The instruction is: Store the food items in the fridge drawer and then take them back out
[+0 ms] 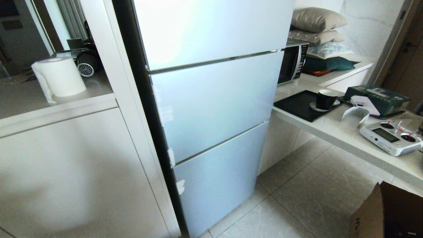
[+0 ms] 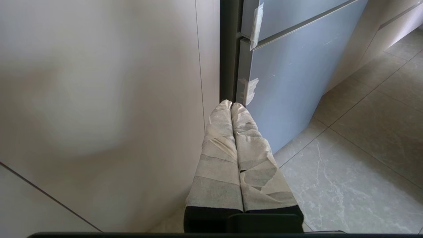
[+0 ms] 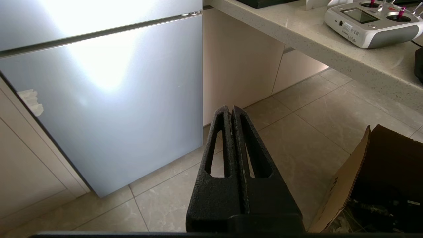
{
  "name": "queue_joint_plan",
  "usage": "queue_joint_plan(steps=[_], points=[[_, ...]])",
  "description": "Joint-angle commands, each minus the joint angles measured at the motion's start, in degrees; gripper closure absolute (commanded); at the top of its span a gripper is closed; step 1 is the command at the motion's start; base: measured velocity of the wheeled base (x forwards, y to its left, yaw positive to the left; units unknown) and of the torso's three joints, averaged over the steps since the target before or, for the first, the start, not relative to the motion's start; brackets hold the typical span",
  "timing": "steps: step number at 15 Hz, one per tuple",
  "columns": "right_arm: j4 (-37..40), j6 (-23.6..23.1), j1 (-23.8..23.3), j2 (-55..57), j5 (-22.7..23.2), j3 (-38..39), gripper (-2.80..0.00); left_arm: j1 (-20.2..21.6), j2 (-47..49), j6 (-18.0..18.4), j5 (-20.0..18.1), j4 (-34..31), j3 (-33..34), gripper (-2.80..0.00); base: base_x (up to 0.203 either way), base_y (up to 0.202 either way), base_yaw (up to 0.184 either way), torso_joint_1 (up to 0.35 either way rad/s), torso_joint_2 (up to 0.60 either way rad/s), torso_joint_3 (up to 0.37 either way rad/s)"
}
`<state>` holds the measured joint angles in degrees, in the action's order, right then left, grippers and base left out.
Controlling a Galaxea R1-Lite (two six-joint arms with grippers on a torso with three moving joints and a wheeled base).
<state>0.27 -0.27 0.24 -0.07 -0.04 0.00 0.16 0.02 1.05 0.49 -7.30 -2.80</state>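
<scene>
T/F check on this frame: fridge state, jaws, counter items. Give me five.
1. All fridge doors are closed. True.
2. The left gripper has its jaws wide open. False: they are shut, wrapped in pale tape.
3. The right gripper holds an apple. False: jaws shut on nothing; no fruit is visible.
4. A dark cup sits on a saucer on the counter right of the fridge. True.
5. The paper towel roll stands on the floor. False: it stands on the ledge left of the fridge.

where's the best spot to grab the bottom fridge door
Probably its left edge, near the white tape patch. The bottom fridge door is flat with no handle, so hook in from the left, through the dark gap beside the white cabinet.
</scene>
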Motion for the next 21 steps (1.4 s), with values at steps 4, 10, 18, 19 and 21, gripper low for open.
queue_joint_plan(steps=[4,10,18,19,21], points=[[0.0,-0.1,0.0,0.1,0.0,0.0,0.0,0.0,1.9,-1.0,-1.5,3.3,-7.7,0.0,0.0,0.0,0.0,0.0,0.0,0.0],[0.0,-0.1,0.0,0.1,0.0,0.0,0.0,-3.7,35.6,-29.8,-9.5,8.9,-20.2,0.0,0.0,0.0,0.0,0.0,0.0,0.0],[0.0,0.1,0.0,0.1,0.0,0.0,0.0,-6.3,87.4,-50.0,-9.7,52.9,-25.8,-2.8,0.0,0.0,0.0,0.0,0.0,0.0],[0.0,0.1,0.0,0.1,0.0,0.0,0.0,-6.6,91.3,-51.1,-7.7,59.1,-26.8,-2.8,0.0,0.0,0.0,0.0,0.0,0.0],[0.0,0.1,0.0,0.1,0.0,0.0,0.0,-8.0,96.4,-54.3,-2.4,70.7,-29.4,-2.8,0.0,0.0,0.0,0.0,0.0,0.0]])
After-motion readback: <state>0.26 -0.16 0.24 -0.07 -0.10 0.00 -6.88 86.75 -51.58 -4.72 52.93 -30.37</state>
